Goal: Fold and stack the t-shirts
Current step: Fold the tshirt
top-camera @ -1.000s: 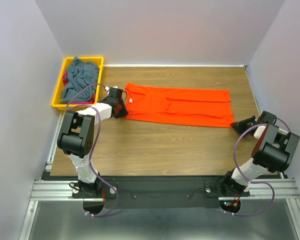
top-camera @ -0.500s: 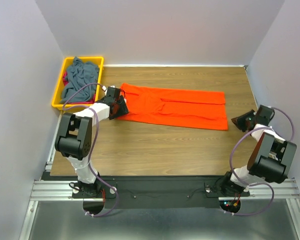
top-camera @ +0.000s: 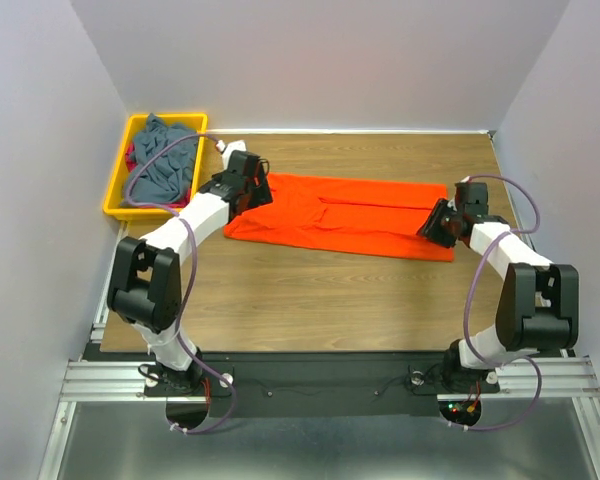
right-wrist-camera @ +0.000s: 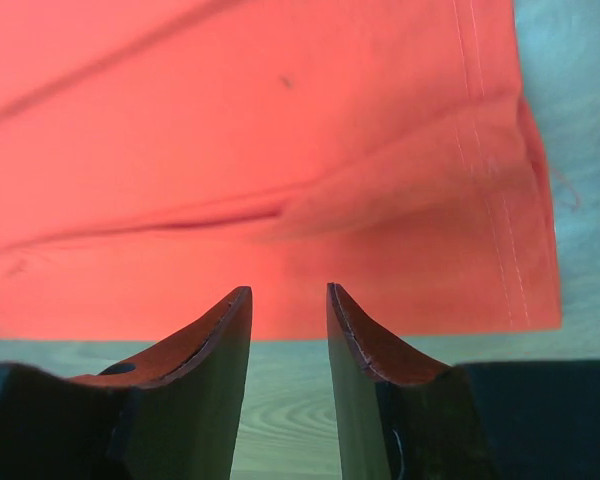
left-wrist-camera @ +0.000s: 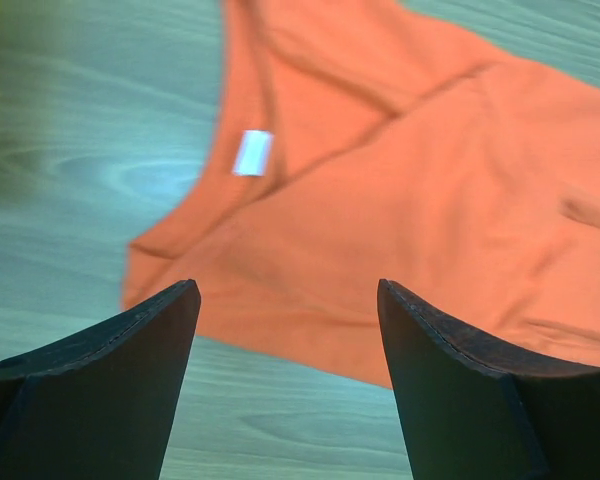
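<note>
A bright orange t-shirt lies folded into a long strip across the table; its white neck label shows at the left end. Over that collar end hovers my left gripper, jaws wide open and empty. At the hem end, my right gripper is open with a narrower gap; only wood and the shirt's edge show between its fingers. A slate grey-blue t-shirt is heaped in the yellow bin, with a bit of red cloth beside it.
The bin stands at the table's far left corner, next to my left arm. Bare wooden table lies in front of the orange shirt. Grey walls close in on the left, back and right.
Both grippers have opened and swung toward the far side, over the orange shirt's two ends. The shirt has slid a little to the left.
</note>
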Controlling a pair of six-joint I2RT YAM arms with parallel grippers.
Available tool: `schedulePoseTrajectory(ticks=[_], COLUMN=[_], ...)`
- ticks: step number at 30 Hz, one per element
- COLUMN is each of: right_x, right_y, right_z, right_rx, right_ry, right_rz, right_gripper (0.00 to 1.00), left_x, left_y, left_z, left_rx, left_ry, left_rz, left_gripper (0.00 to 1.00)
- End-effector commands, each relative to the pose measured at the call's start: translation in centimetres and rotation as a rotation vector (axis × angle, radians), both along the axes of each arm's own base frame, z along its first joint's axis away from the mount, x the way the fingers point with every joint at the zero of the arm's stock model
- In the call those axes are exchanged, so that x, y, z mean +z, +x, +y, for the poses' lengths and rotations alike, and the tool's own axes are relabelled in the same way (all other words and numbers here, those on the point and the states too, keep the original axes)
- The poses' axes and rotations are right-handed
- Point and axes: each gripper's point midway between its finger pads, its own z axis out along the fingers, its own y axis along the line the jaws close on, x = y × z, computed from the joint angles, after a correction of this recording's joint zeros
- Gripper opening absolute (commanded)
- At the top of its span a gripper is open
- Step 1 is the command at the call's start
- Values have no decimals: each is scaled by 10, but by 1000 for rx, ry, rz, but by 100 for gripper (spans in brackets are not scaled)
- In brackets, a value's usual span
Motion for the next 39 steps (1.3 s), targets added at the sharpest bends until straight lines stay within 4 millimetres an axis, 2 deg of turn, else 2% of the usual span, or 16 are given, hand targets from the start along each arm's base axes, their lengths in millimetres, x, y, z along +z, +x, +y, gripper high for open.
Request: schedulePoseTrajectory(ticks=[1,5,6,7,11,15,18,19,20,22,31,32,33,35,36,39], right_x=[-24,-33,-34,-35,-43,-52,-57,-60,-61,-64,-67,-67,-66,-68,-67,-66], right_y=[-20,-25,-25,-25,-26,-30,-39,-42,-48,-57,-108,-118,-127,-147,-159,-190], right_z=[-8,-5,-5,-5,-5,-1,5,6,13,20,64,68,82,96,113,147], right_rx=[20,37,40,42,48,61,78,80,104,130,275,294,338,390,451,578], right_ry=[-71,-81,-99,-106,-133,-135,-114,-112,-115,-110,-29,-19,25,67,87,121], right_rz=[126,157,162,164,192,219,243,253,260,282,408,435,454,515,537,615], right_gripper=[42,43,43,45,46,46,46,47,47,47,52,52,53,55,56,58], left_x=[-2,-9,-3,-13,-18,-38,-70,-65,-80,-89,-93,-101,-92,-103,-95,-96], left_y=[18,34,42,44,62,72,80,83,82,89,118,120,129,132,141,151], left_z=[-27,-42,-48,-49,-54,-55,-52,-51,-49,-48,-35,-32,-34,-35,-36,-39], left_rx=[-43,-57,-63,-67,-69,-75,-69,-65,-64,-62,-65,-75,-80,-102,-107,-128], left_ry=[16,21,11,25,51,84,121,118,131,128,128,141,135,137,132,130], left_rz=[6,13,-6,16,18,52,111,104,138,152,148,168,145,175,151,141], left_gripper=[84,84,84,84,84,84,84,84,84,84,84,84,84,84,84,84])
